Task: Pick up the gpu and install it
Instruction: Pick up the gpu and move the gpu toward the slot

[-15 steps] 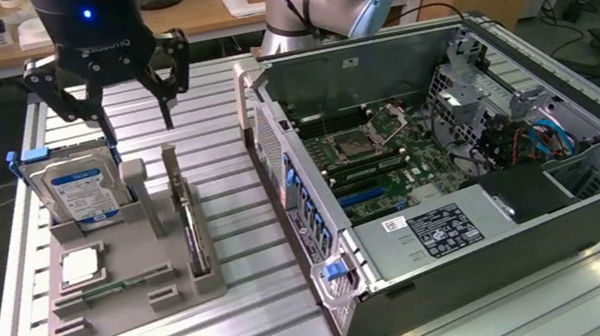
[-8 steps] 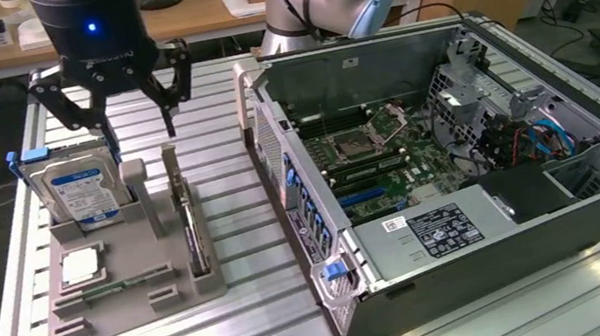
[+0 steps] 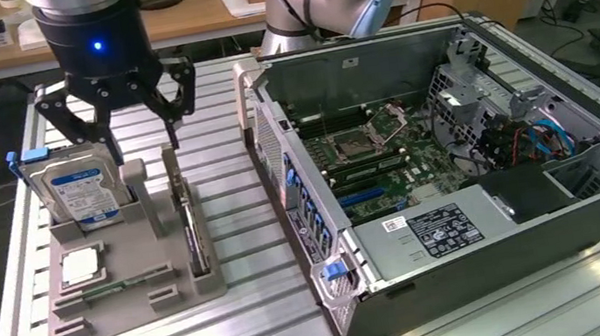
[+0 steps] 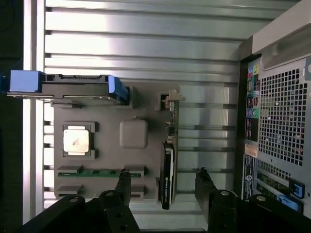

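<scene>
In holder (image 3: 120, 310) slot: gpu (image 3: 189, 229) on edge, long axis alongside case (image 3: 275, 158); jaws spread above.

Robotics lab, slatted aluminium bench (image 3: 244, 229), open computer case (image 3: 379, 60), wooden desk (image 3: 185, 21)
</scene>
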Available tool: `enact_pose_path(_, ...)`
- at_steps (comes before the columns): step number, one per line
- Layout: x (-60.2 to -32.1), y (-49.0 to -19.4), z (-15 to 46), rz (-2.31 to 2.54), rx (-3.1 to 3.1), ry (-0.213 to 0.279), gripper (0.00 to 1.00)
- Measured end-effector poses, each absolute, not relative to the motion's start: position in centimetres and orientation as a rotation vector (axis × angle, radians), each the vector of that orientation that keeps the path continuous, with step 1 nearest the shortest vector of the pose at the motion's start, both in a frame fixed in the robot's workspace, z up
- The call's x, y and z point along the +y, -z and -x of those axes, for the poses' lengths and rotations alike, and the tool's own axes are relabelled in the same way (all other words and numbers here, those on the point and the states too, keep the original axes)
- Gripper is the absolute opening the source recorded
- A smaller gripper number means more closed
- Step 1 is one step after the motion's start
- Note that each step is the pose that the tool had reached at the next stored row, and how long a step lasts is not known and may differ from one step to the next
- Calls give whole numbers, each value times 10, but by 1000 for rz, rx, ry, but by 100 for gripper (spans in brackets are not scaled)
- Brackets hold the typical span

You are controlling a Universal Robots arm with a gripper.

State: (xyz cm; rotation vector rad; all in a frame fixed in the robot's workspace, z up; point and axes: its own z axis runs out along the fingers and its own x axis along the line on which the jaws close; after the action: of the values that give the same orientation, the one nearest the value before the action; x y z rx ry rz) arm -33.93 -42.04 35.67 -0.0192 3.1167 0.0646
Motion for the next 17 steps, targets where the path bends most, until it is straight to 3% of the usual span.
enact_pose_path(17, -427, -330, 333, 19, 3117, -64, 65)
